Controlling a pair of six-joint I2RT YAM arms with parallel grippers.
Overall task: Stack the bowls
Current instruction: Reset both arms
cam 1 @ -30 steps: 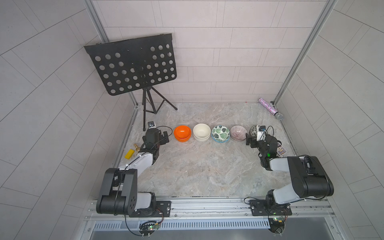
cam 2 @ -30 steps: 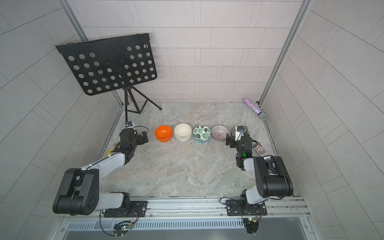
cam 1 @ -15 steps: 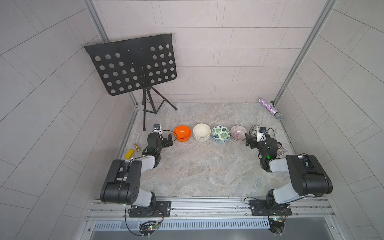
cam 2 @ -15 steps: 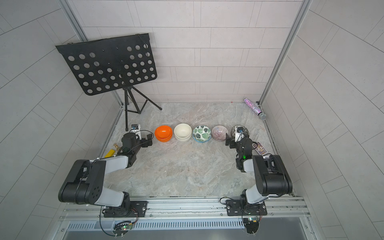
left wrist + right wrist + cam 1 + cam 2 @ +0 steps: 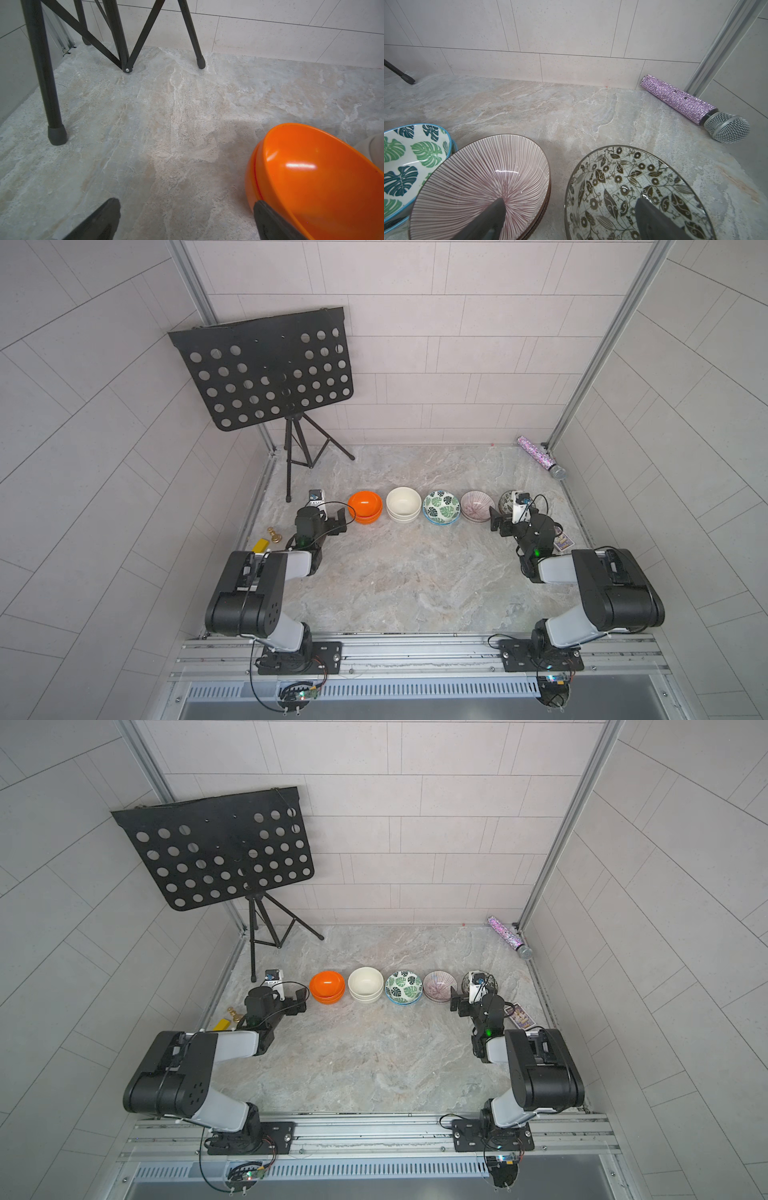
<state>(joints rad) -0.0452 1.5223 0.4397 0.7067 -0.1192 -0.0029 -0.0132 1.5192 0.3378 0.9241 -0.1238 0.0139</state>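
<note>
Five lots of bowls stand in a row in both top views: orange (image 5: 365, 506), cream (image 5: 403, 502), green-leaf (image 5: 441, 506), purple striped (image 5: 477, 505), and dark leaf-patterned (image 5: 491, 981), half hidden by my right wrist. The orange, cream and purple ones show doubled rims. My left gripper (image 5: 186, 204) is open over bare table, one finger beside the orange bowl (image 5: 311, 176). Open too, my right gripper (image 5: 571, 201) straddles the gap between the purple bowl (image 5: 483, 176) and the dark leaf bowl (image 5: 623, 187).
A black music stand (image 5: 266, 369) on a tripod (image 5: 56, 135) stands at the back left. A glittery microphone (image 5: 540, 456) lies at the back right wall. A yellow block (image 5: 261, 545) and a brass piece (image 5: 274, 535) lie left of my left arm; a card (image 5: 563, 542) lies by my right.
My left arm has folded back and its gripper has swung right, closer to the orange bowls. The right arm has barely moved. Both grippers stay open.
</note>
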